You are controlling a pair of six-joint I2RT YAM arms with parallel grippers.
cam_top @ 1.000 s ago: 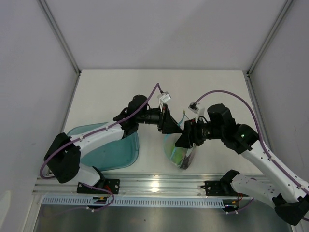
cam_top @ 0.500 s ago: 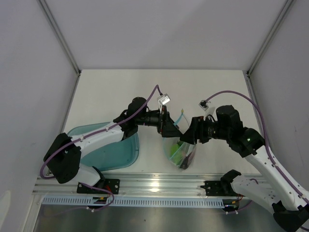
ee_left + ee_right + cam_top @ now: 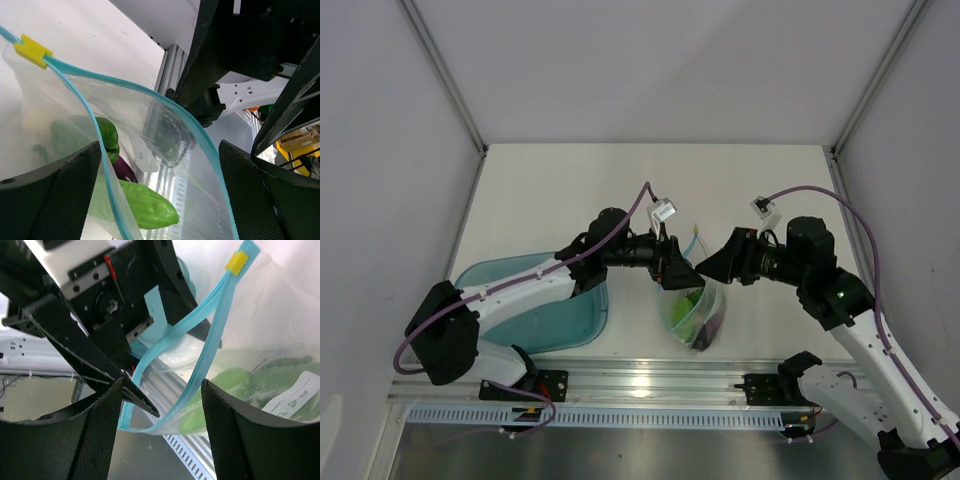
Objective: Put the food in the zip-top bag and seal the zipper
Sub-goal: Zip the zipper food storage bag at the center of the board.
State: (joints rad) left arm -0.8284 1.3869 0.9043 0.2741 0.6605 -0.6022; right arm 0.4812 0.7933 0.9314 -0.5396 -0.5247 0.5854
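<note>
So the white worktop (image 3: 620, 190) takes up most of the overhead view. The left arm (image 3: 520, 290) and right arm (image 3: 860, 320) both reach in toward the middle. A teal tray (image 3: 582, 325) sits at the near left, with the left arm crossing over it.

Just right of the tray, and not touching it, the zip-top bag (image 3: 705, 318) stands more or less upright near the front edge. Its mouth points up between the two tools. The food (image 3: 688, 305) is already down inside it.

The left end effector (image 3: 159, 145) is spread wide. Its fingers (image 3: 50, 200) sit on either side of the bag's mouth, and from its wrist camera it isn't pinching anything.

The right end effector (image 3: 161, 385) is open too, but less wide. The bag's lip runs through the gap and sits close to one finger (image 3: 95, 440). I can't tell whether it actually touches.

Through the plastic, the left wrist camera shows a green bell pepper, a purple eggplant (image 3: 124, 171) tucked right under it, and a long green vegetable (image 3: 147, 211) lowest in the shot. There's also a white paper label (image 3: 295, 395) in there.

The zipper (image 3: 200, 325) isn't sealed. On the left wrist camera its two light-blue strips bow well apart. The little yellow slider (image 3: 236, 261) is parked at one end of the strip.
</note>
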